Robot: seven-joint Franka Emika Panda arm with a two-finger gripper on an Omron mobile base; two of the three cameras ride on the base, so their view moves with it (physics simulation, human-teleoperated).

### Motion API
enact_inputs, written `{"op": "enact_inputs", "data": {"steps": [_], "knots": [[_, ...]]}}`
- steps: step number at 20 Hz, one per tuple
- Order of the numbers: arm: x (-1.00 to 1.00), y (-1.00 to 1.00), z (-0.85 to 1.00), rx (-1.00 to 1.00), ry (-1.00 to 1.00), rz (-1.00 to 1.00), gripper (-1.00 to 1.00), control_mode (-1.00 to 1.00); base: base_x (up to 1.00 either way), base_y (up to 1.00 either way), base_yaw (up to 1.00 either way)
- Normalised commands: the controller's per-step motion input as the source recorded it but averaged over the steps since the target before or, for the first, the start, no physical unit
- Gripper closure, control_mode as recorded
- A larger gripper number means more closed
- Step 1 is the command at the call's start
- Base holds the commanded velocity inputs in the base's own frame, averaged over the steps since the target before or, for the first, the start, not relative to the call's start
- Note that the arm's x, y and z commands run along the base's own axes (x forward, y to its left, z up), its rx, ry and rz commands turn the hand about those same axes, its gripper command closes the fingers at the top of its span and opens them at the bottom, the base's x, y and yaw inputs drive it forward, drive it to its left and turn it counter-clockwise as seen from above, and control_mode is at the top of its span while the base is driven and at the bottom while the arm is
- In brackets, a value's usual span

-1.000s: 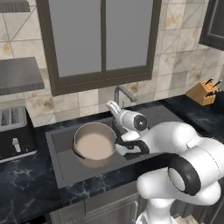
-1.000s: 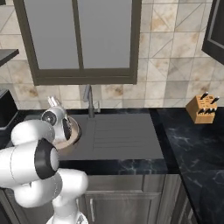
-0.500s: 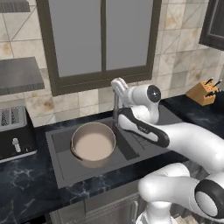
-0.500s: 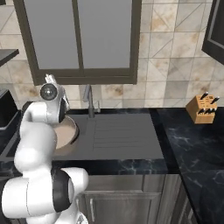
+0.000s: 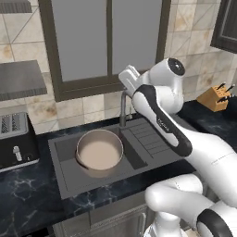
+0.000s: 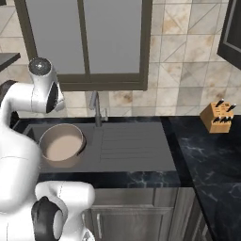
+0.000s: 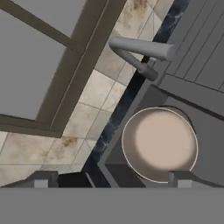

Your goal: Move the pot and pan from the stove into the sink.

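Leaving the pot seated upright in the sink, with jaws spread wide and empty, clear of the faucet, before seeking the pan.

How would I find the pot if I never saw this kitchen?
Look under the big window to the dark sink in the black counter. The pot sits inside the basin, left of the faucet. It is the round, deep, tan thing there.

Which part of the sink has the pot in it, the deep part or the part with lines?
The deep basin holds the pot. The ridged draining part beside it, past the faucet, is flat and bare.
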Motion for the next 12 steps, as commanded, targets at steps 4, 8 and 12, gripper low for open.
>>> {"op": "enact_inputs", "data": {"steps": [4, 8, 12], "knots": [[-0.96, -0.02, 0.33, -0.04, 0.03, 0.13, -1.00, -1.00, 0.00, 0.00, 0.00], [-0.99, -0.10, 0.27, -0.02, 0.00, 0.16, -1.00, -1.00, 0.00, 0.00, 0.00], [-0.99, -0.24, 0.16, 0.00, -0.05, 0.14, -1.00, -1.00, 0.00, 0.00, 0.00]]}}
